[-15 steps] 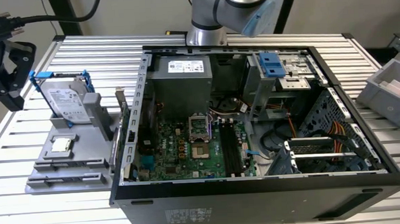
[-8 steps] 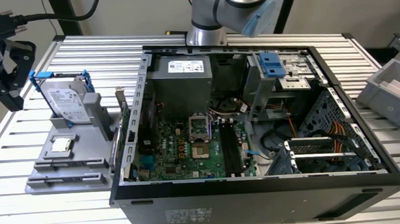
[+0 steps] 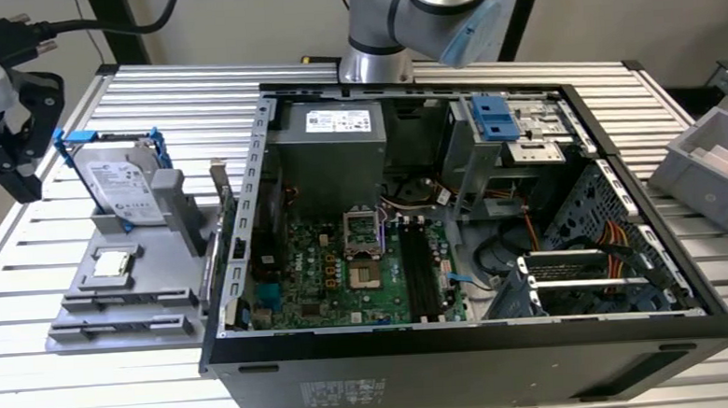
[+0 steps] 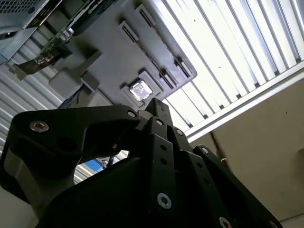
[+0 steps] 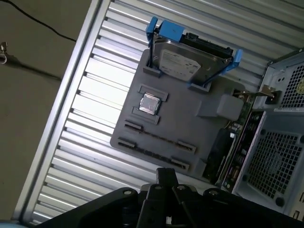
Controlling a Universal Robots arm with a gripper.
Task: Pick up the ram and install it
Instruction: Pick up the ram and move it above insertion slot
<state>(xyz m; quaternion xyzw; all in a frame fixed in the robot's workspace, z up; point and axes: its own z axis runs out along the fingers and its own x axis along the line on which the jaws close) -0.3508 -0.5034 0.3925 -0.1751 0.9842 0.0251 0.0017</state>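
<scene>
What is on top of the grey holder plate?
A blue-framed hard drive stands on the grey holder plate; a square chip lies in its pocket. What its slots hold cannot be seen.

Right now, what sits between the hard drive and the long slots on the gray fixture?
A small square silver chip in its recess, seen in the first wrist view.

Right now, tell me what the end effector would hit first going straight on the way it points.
The end effector would likely meet the grey tray first, near the slots beside the silver chip, though depth is unclear.
</scene>
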